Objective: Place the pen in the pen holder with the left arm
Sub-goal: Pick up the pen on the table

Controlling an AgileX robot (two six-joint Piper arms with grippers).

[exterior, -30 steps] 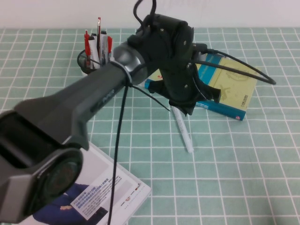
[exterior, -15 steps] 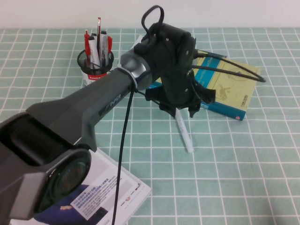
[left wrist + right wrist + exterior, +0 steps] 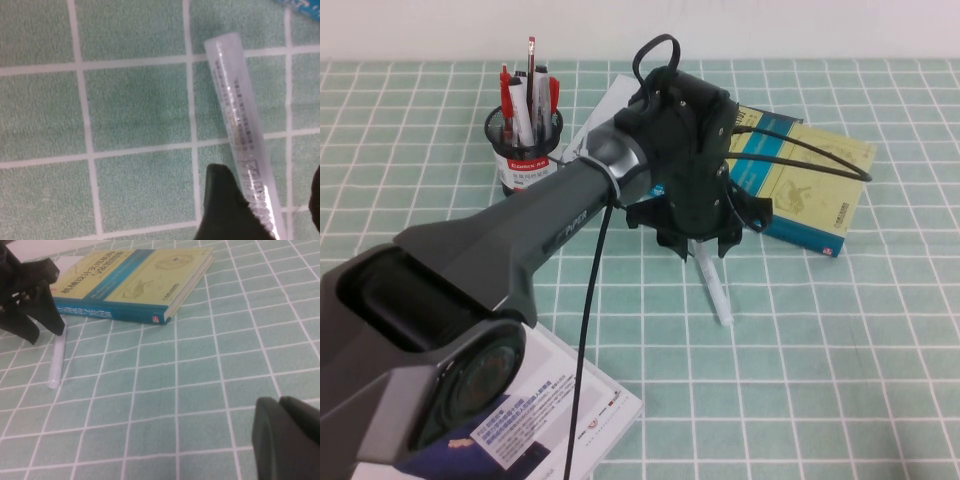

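Observation:
The white pen [image 3: 716,286] lies flat on the green checked cloth, just in front of the book. It also shows in the left wrist view [image 3: 235,100] and the right wrist view [image 3: 55,362]. My left gripper [image 3: 702,250] is low over the pen's far end, open, with one finger [image 3: 225,210] on each side of the pen and not closed on it [image 3: 267,200]. It also shows in the right wrist view [image 3: 44,330]. The black mesh pen holder [image 3: 523,152] stands at the back left. My right gripper [image 3: 286,437] is shut and empty, low over the cloth.
A yellow and blue book [image 3: 800,190] lies behind the pen, also seen in the right wrist view [image 3: 135,285]. Red and white pens [image 3: 525,95] stand in the holder. A magazine [image 3: 570,415] lies at the front left. A white sheet [image 3: 605,105] lies behind the arm.
My left gripper has swung and come down over the pen's far end. The arm has shifted right, uncovering the pen holder. The pen has not moved.

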